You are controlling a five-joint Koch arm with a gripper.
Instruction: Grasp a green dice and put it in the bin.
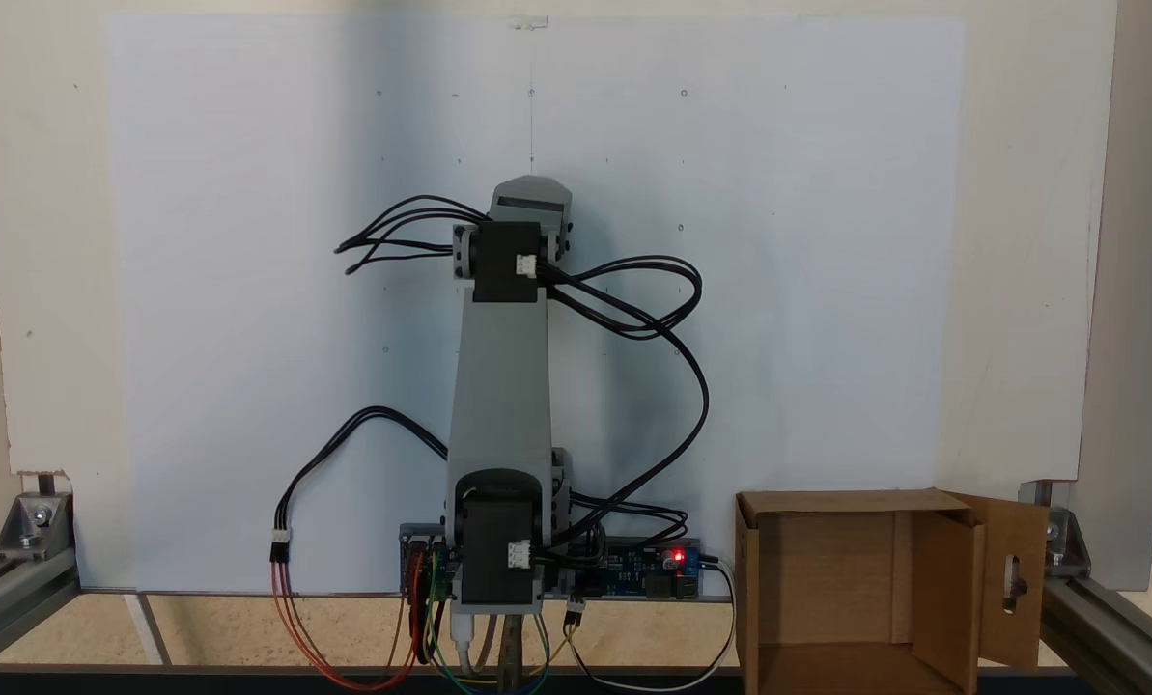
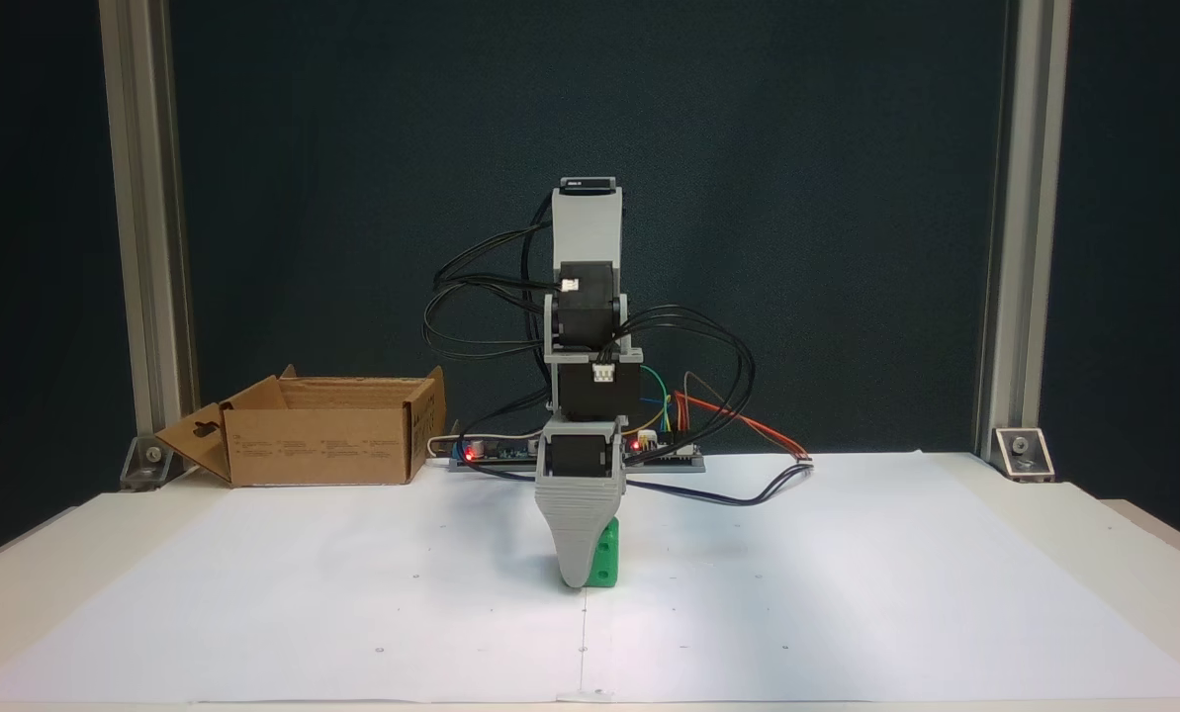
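- While the arm reaches straight down in front of its base, the claw [image 2: 580,578] stands at table height with the dice [image 2: 604,560] right against it, so I judge the step in hand to be the grasp itself: the reach looks finished, the lift not begun.
- Only one grey jaw shows, broad side to the camera, with the other presumably behind it; whether the claw is released or clenched on the dice I cannot tell.
- Just behind and to the right of that jaw, as this fixed view shows it, the dice sits on the white paper, its left part hidden by the jaw, its green face with pip holes peeking out beside the tip.
- Whether the dice is truly between the jaws or merely beside them cannot be made out.
- Well off to the left of the claw in this view and farther back, near the arm's base, the bin [image 2: 317,445] stands open-topped; in the other fixed view it shows at lower right [image 1: 938,598], slotted flap swung outward.
- Next, by my reckoning: close firmly if not yet closed, lift the dice clear of the paper, swing toward the bin, and release above its opening, clearing the near wall and flaps.
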